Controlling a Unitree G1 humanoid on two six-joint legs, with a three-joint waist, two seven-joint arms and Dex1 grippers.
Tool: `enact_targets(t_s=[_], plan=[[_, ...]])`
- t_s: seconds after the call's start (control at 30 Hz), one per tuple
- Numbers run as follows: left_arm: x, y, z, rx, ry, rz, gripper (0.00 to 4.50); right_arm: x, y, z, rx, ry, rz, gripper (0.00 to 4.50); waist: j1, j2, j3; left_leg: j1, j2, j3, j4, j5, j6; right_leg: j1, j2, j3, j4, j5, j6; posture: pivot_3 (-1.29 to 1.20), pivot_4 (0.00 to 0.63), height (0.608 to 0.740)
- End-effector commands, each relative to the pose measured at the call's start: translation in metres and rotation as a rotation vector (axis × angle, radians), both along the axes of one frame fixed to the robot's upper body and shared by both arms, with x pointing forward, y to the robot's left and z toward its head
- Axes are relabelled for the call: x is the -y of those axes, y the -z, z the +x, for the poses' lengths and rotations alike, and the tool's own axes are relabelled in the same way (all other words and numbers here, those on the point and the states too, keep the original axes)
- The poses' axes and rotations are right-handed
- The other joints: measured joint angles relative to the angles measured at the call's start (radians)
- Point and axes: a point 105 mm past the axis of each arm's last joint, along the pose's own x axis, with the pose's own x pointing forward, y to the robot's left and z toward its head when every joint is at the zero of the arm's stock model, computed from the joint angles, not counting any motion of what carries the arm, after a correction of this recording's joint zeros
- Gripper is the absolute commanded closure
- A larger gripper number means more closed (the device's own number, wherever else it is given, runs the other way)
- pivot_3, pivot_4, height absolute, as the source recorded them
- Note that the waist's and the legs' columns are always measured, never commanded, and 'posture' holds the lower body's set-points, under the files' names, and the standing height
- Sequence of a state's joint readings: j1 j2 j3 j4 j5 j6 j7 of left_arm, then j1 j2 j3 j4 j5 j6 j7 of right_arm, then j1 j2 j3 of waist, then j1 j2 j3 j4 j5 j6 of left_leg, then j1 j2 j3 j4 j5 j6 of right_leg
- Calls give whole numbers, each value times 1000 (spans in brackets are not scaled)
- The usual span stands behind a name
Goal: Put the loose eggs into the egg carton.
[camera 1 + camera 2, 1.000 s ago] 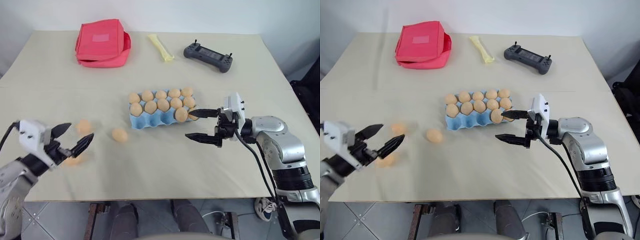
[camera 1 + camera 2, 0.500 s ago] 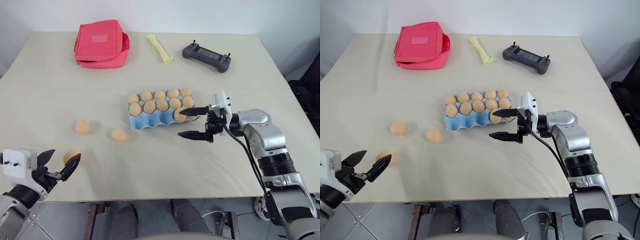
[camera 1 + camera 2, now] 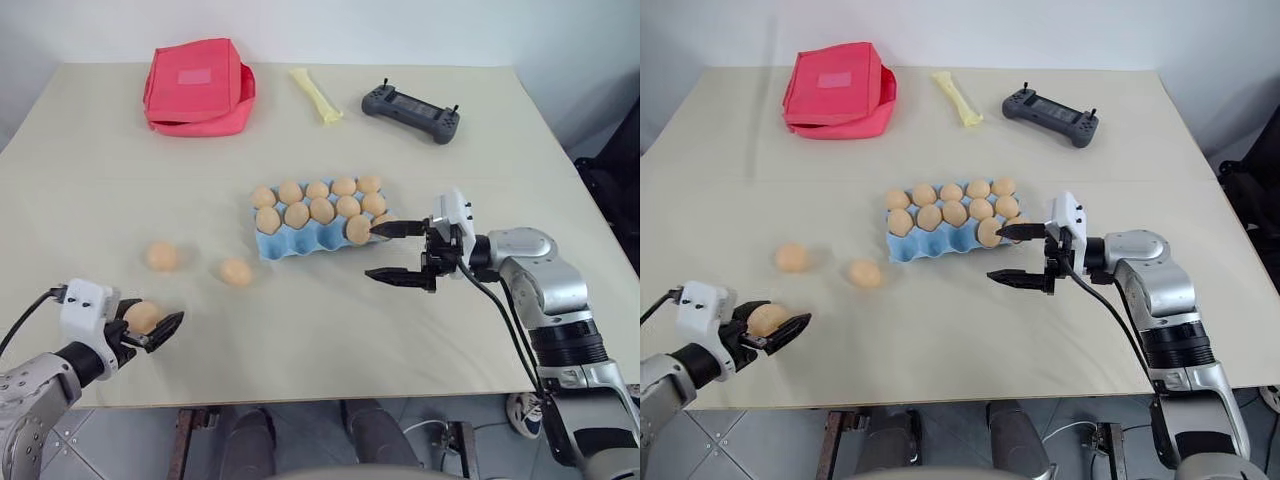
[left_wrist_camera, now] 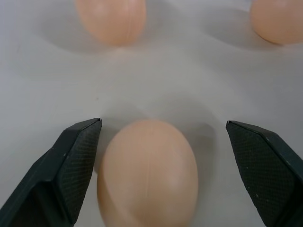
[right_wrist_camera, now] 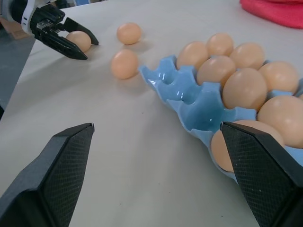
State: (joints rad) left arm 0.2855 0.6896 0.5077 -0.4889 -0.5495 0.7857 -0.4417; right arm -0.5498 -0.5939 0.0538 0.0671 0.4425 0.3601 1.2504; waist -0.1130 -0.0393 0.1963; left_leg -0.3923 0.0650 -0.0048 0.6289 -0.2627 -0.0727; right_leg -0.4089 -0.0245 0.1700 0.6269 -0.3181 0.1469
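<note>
The left gripper (image 3: 150, 327), jaws open, straddles a smooth oval egg (image 3: 141, 317); the right gripper (image 3: 392, 252) gapes beside the moulded blue carton (image 3: 300, 241).

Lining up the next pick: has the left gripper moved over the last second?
Yes. The left gripper has dropped toward the table's near edge, away from the egg carton, and now straddles the nearest loose egg, fingers open.
</note>
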Motion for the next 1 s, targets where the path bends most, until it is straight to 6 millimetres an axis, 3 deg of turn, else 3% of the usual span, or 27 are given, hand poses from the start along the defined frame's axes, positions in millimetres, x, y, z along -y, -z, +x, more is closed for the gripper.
enact_targets(t_s=[0.03,0.27,0.33,0.47,0.67,0.87,1.0], plan=[[-3,1,3,-17,17,36,411,6,-12,-4,41,22,18,0,2,0,0,0,0,0,0,0,0,0,0,0,0,0,0,0,150,740],[8,-23,7,60,88,-3,2513,8,-14,-2,61,59,25,0,2,0,0,0,0,0,1,0,0,1,0,0,0,0,0,0,150,740],[11,-28,7,88,107,-14,2836,8,-15,-3,63,64,27,0,1,0,0,0,0,0,0,0,0,0,0,0,0,0,0,0,150,740],[19,-41,7,147,168,-19,2934,10,-14,-4,64,75,33,0,3,0,0,-1,0,0,0,0,0,0,0,0,-1,0,0,0,150,740],[51,-78,30,261,314,-57,2934,10,-16,-3,80,101,47,0,11,0,0,0,0,0,2,0,0,1,0,0,1,1,1,0,150,740],[93,-104,72,400,479,-99,2934,13,-18,-7,97,123,72,0,21,0,0,0,-1,-1,2,1,0,1,0,0,0,1,3,0,150,740],[123,-101,98,426,601,-134,2934,17,-21,-12,117,143,90,0,28,0,0,-1,0,0,2,1,0,1,0,0,0,1,3,0,150,740]])
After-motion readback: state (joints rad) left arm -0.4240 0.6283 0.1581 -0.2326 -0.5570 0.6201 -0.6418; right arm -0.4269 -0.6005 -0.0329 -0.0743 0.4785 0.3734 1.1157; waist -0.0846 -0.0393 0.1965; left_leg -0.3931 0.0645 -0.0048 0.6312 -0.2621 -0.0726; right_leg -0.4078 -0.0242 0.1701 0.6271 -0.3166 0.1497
